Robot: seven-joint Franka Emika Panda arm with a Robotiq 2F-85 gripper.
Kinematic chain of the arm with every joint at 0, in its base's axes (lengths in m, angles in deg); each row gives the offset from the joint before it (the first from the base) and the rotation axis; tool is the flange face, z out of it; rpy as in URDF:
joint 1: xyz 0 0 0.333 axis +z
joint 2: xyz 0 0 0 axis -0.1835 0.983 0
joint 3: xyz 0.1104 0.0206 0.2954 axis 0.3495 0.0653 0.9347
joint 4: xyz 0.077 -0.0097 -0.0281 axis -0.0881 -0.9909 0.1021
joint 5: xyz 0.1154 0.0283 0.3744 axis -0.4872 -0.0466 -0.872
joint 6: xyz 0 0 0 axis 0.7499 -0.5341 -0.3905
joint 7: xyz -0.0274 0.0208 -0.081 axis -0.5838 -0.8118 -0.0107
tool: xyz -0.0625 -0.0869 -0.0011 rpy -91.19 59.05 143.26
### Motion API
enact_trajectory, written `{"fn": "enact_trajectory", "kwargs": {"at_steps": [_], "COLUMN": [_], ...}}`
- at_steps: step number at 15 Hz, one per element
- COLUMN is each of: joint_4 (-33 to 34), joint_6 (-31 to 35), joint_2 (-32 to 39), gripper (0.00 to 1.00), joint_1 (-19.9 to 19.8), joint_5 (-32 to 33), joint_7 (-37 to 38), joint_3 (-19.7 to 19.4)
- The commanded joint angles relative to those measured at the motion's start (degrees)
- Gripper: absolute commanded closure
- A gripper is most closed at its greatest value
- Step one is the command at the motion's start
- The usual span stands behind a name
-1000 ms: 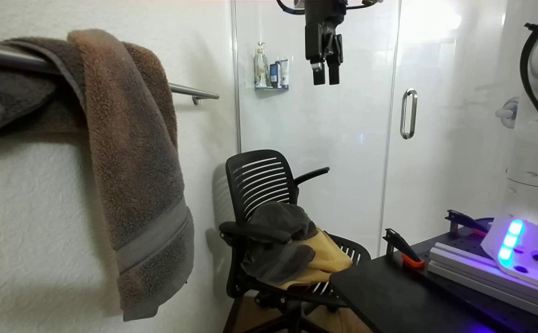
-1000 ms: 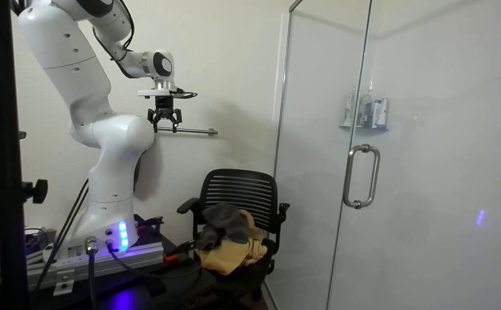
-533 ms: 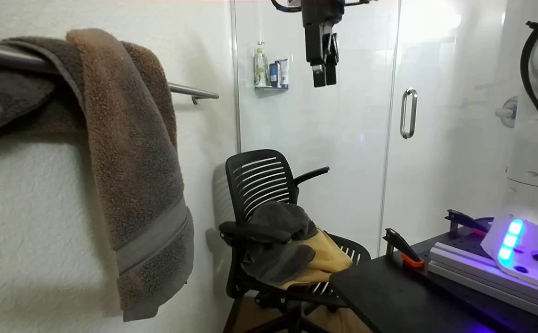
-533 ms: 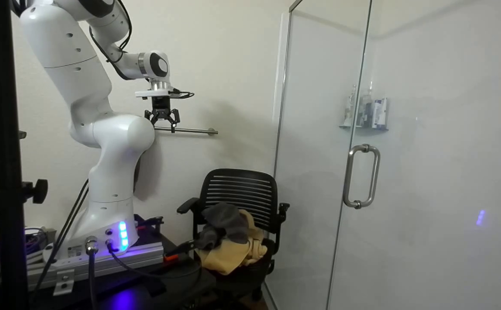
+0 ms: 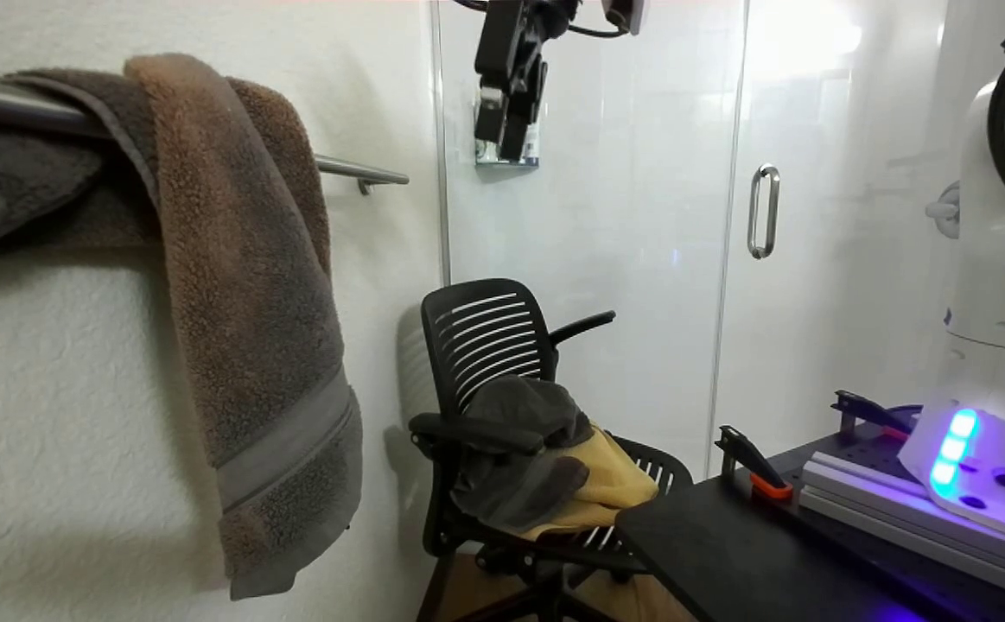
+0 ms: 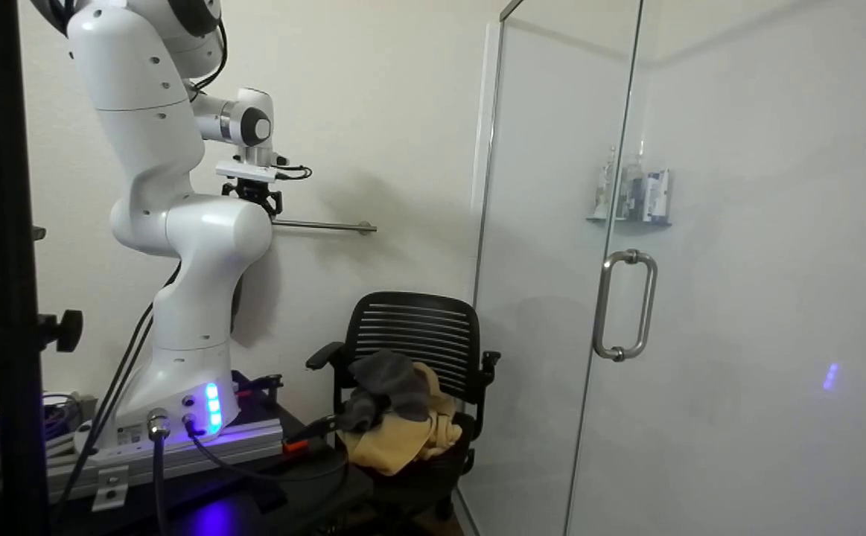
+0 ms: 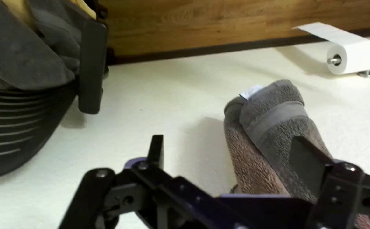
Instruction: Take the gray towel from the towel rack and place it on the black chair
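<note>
Pale wall (image 5: 79, 415) is filling the left of an exterior view, with glass shower panels (image 5: 640, 276) standing at centre and right. We are seeing the gray towel (image 5: 251, 328) hanging over the towel rack (image 5: 351, 168) at left. Below centre, the black chair (image 5: 480, 292) is carrying a dark gray cloth (image 5: 511, 492) and a yellow cloth (image 5: 614, 475), and a bench (image 5: 692, 536) with clamps (image 5: 753, 458) is jutting in from lower right. In an exterior view, the robot arm (image 6: 209, 234) is blocking most of the towel from us. A paper roll (image 7: 361, 57) is sitting at upper right in the wrist view. Along the bottom there, we are finding the claw (image 7: 229, 151) released, its fingers (image 7: 155, 152) standing wide apart and the one at lower right hiding part of the towel. In an exterior view the claw is tilting at upper centre, apart from the towel.
</note>
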Motion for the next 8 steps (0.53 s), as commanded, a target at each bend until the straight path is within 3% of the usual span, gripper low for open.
{"fn": "enact_trajectory", "kwargs": {"at_steps": [1, 5, 6, 8], "joint_4": [-0.81, -0.10, -0.23, 0.59], "joint_6": [5.60, 3.54, 4.74, 6.89], "joint_2": [2.12, 1.38, 2.63, 5.18], "gripper": [0.00, 0.00, 0.00, 0.00], "joint_1": [4.02, 4.08, 6.61, 8.61], "joint_5": [-3.80, -1.39, -6.42, -9.07], "joint_7": [-4.80, -2.36, -6.64, -10.70], "joint_3": [-1.16, -0.72, -3.11, -3.41]}}
